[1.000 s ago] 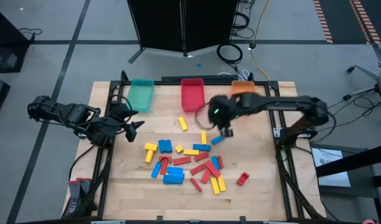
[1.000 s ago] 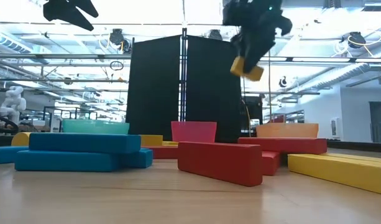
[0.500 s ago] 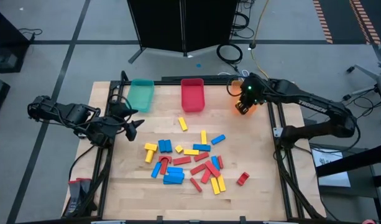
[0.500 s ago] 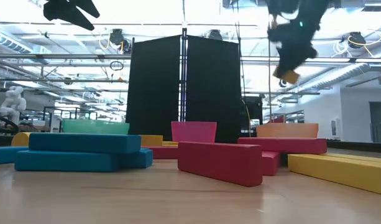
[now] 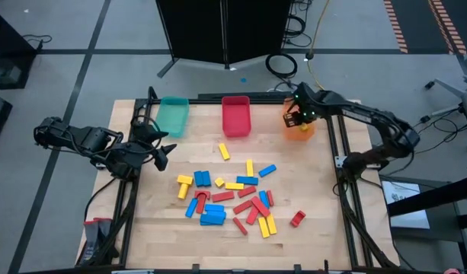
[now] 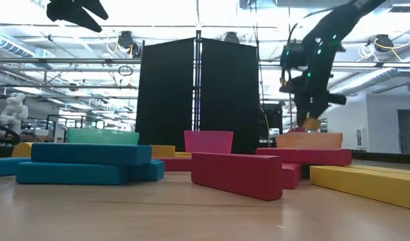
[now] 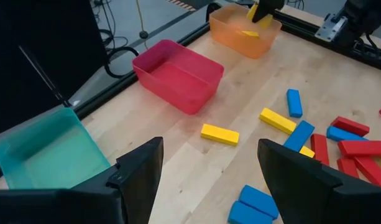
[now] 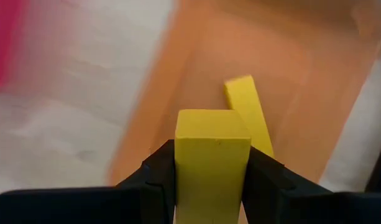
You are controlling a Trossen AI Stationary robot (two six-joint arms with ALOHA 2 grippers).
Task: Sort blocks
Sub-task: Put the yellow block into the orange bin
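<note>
Red, yellow and blue blocks (image 5: 233,194) lie scattered flat on the middle of the table. My right gripper (image 5: 294,119) hangs over the orange bin (image 5: 302,129) at the far right and is shut on one yellow block (image 8: 212,134). That block also shows below the fingers in the low view (image 6: 312,123). A second yellow block (image 8: 247,118) lies flat on the bin's floor. My left gripper (image 5: 163,154) waits open at the table's left edge, above the wood, touching nothing. My right gripper pinches the yellow block between its two fingers (image 8: 156,177), one on each long side face. The fingers point down from above. The block is lifted clear and its free end (image 8: 213,124) points down into the orange bin, above the block lying there.
A teal bin (image 5: 173,116) and a red bin (image 5: 235,116) stand along the far edge, left of the orange one. A single yellow block (image 5: 224,151) lies between the red bin and the pile. A red block (image 5: 297,219) sits apart toward the near right. Black frame rails edge the table.
My right gripper has carried the yellow block from above the far part of the pile toward the table's far right corner, and now hangs lower over the orange bin. It has stayed shut on the block. The blocks on the table have kept still.
</note>
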